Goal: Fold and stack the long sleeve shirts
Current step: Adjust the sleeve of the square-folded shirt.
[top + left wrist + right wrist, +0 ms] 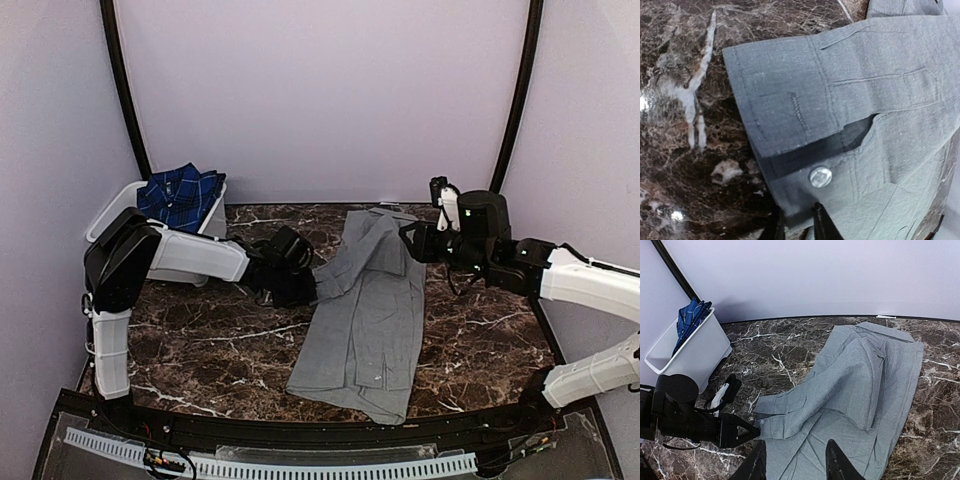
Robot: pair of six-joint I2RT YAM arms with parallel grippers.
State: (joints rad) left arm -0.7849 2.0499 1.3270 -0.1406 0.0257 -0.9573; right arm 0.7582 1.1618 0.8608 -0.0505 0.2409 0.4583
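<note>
Sleeve fold on the grey shirt is in hand, by my read. It's lying lengthwise in the middle of the table, collar end far, hem near the arm bases, body looking narrowed already.

Left gripper is sitting low at the shirt's left side, closing on the cuff of the sleeve that's sticking out sideways. In the left wrist view the cuff edge is running down between the two fingers, just below the pale button. Not clamped on cloth yet.

Right gripper is hovering just beside the far right shoulder. Its fingers are part open, with nothing between them.

Plaid shirt is sitting bunched in the white tub at far left, not folded, so the task is looking early: no stack anywhere.

Next move, I'm guessing: the left carries the cuff over the body and lays the sleeve flat along it before letting go. That calls for lifting enough that the cuff isn't dragging the torso out of line. The right coming down on the shoulder to pin it would help. Cross-folds and the plaid one come after.
</note>
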